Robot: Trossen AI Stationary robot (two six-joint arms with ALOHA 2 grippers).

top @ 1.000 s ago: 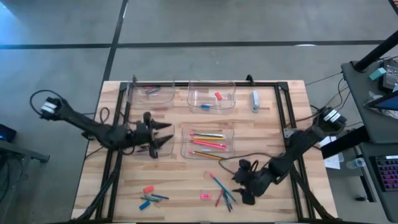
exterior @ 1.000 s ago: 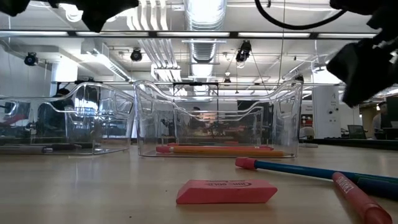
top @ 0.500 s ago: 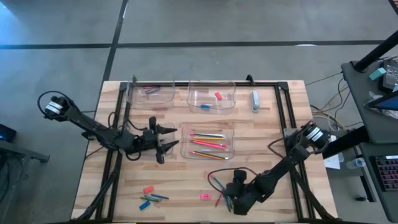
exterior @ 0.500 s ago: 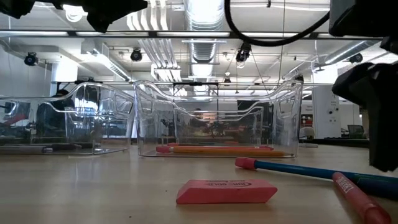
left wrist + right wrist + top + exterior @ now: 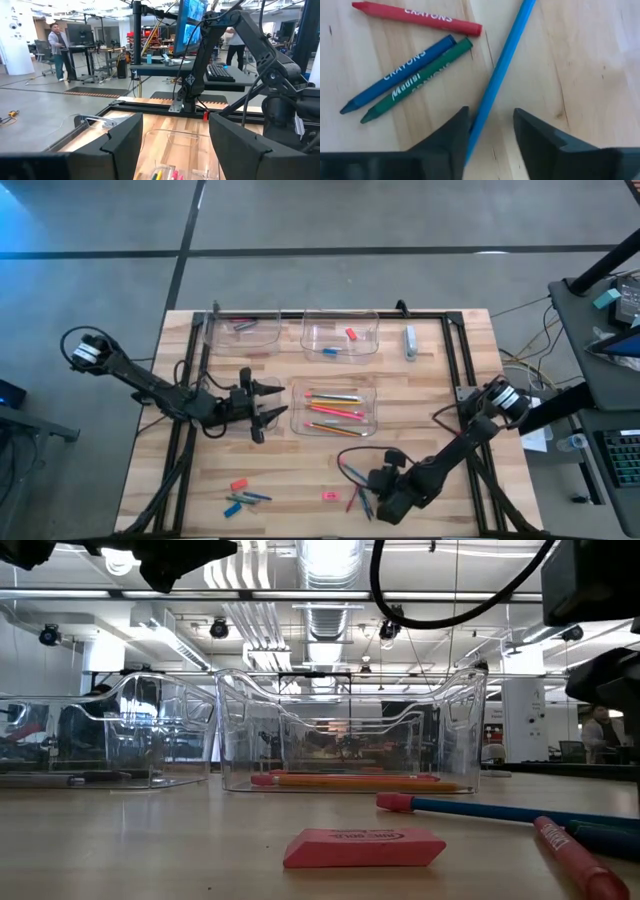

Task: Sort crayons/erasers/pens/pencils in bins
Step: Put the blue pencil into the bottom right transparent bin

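Note:
My right gripper [image 5: 368, 498] is closing and low over the near middle of the table. In the right wrist view [image 5: 491, 117] its two fingers stand on either side of a long blue pencil [image 5: 500, 70]; whether they touch it I cannot tell. A red crayon [image 5: 415, 17], a blue crayon [image 5: 400, 75] and a green crayon [image 5: 415, 82] lie flat beside the pencil. My left gripper [image 5: 265, 405] is open and empty, hovering just left of the pencil bin [image 5: 335, 408], which holds several orange, pink and yellow pencils.
Two more clear bins stand at the far edge, one holding pens [image 5: 245, 328] and one holding erasers [image 5: 340, 335]. A pale oblong item [image 5: 410, 340] lies at the far right. A pink eraser [image 5: 238, 484], crayons [image 5: 245, 500] and another pink eraser [image 5: 363, 848] lie near the front edge.
My right gripper has gone down and toward the table's near-left, arriving over the blue pencil and crayons; it is now closing. My left gripper has shifted a little toward the pencil bin and has since kept still.

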